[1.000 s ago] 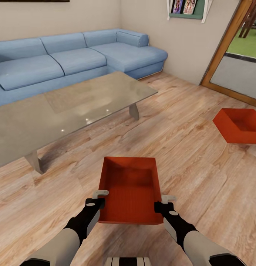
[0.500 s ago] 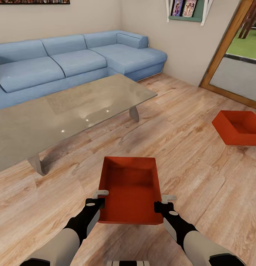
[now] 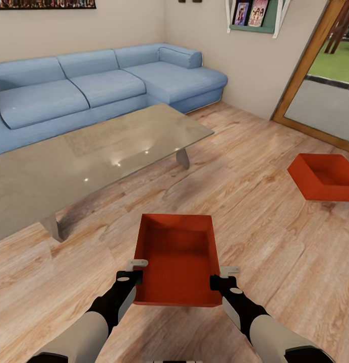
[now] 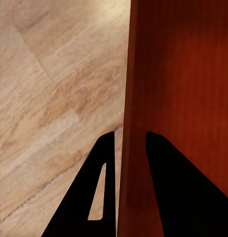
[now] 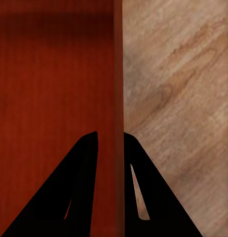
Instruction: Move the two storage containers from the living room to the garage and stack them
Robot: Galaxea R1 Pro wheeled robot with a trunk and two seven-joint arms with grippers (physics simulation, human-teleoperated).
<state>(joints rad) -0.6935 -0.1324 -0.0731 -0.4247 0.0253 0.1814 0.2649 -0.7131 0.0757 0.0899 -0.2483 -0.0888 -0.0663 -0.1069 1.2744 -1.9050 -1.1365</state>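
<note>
Both arms reach forward from 7 and 5 o'clock, forearms converging slightly. The left gripper (image 3: 138, 269) pinches the left wall of the held container (image 3: 177, 257) (one finger inside, one outside), and the right gripper (image 3: 219, 275) clamps the right wall likewise.

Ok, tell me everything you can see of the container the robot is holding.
The held container is a red-orange, lidless rectangular bin with plain flat walls, empty, looking like plastic. It sits level above the wood floor. The left gripper pinches its left wall and the right gripper its right wall, one finger inside, one outside.
</note>
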